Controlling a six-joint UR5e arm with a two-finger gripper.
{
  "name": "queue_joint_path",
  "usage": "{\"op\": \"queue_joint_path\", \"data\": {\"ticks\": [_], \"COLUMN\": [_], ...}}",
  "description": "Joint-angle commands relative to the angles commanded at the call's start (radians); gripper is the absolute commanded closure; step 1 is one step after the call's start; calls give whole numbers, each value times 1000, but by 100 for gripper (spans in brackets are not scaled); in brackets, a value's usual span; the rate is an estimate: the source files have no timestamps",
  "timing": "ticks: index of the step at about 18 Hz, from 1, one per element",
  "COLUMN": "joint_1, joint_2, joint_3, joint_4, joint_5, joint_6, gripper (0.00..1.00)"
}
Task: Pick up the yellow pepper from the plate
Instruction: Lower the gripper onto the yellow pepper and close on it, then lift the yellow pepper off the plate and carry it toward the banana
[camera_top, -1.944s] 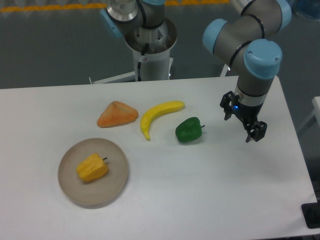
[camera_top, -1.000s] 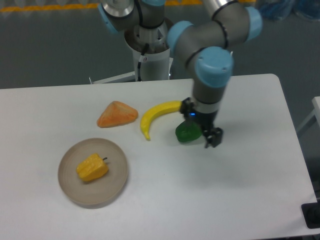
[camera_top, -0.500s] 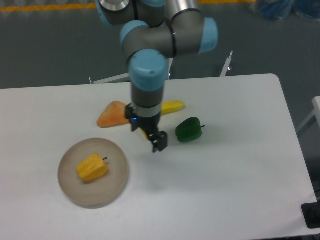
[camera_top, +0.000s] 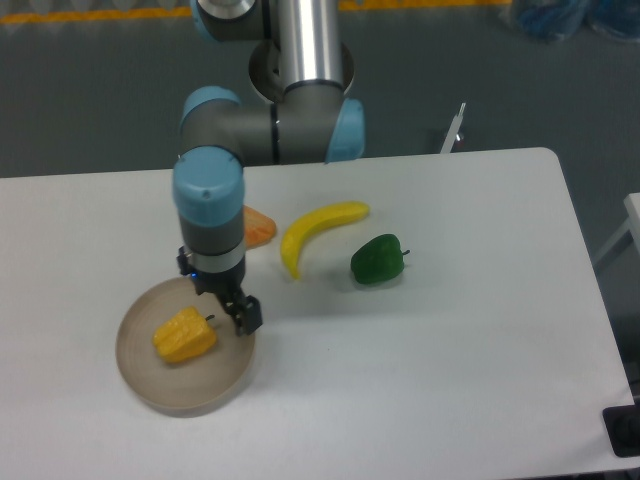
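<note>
The yellow pepper (camera_top: 184, 335) lies on its side on the round beige plate (camera_top: 170, 385) at the table's front left. Its dark stem points right. My gripper (camera_top: 238, 310) hangs over the plate's right part, just right of the pepper and near its stem. It holds nothing. The fingers are wide apart.
A yellow banana (camera_top: 315, 230) and a green pepper (camera_top: 378, 260) lie at mid table, right of the arm. An orange wedge (camera_top: 260, 226) is mostly hidden behind the arm's wrist. The robot base (camera_top: 300, 70) stands at the table's far edge.
The arm has swept left across the table, from beyond the green pepper, past the banana, to above the plate's right side. The objects have not moved.
</note>
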Motion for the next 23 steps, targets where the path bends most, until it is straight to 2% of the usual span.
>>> {"op": "queue_joint_path", "data": {"ticks": [5, 18, 19, 21, 22, 23], "joint_1": [-51, -71, -72, -71, -71, -71], "joint_2": [-48, -114, -115, -115, -114, -111], "joint_3": [12, 23, 23, 25, 26, 26], "joint_4": [3, 18, 17, 14, 12, 12], "joint_5": [3, 20, 20, 20, 20, 20], "joint_6": [-18, -55, -55, -61, -63, -64], "gripper": [0, 0, 5, 40, 65, 76]}}
